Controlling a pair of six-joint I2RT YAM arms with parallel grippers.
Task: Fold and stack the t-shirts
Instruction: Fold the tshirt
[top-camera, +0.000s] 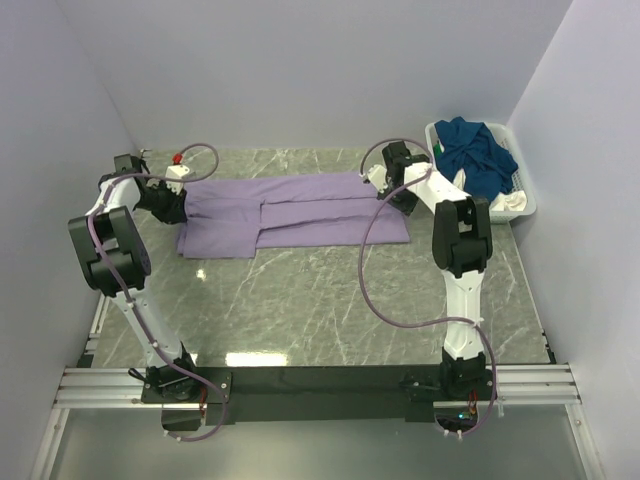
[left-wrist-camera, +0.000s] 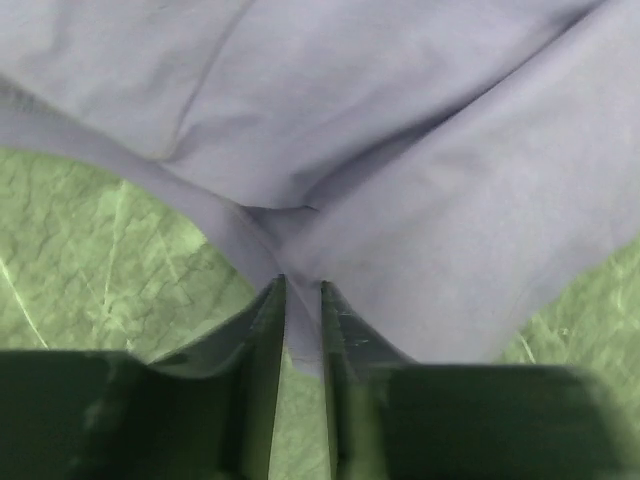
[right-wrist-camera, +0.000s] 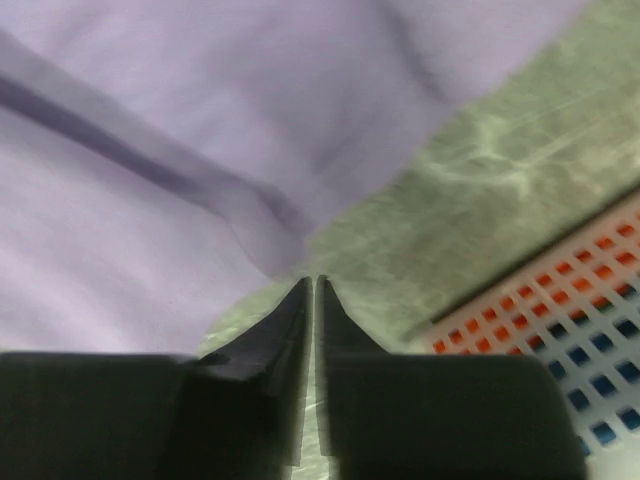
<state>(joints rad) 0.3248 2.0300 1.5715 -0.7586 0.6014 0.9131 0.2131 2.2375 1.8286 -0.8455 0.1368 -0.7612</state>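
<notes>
The purple t-shirt (top-camera: 300, 215) lies on the worktop (top-camera: 330, 300); neither gripper holds it now, and a weak pinch could drop the cloth and spoil the fold.

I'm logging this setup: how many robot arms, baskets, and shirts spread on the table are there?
Robot arms: 2, the left arm and the right arm
Baskets: 1, the white basket
Shirts spread on the table: 1, the lilac t-shirt
Total: 4
</notes>
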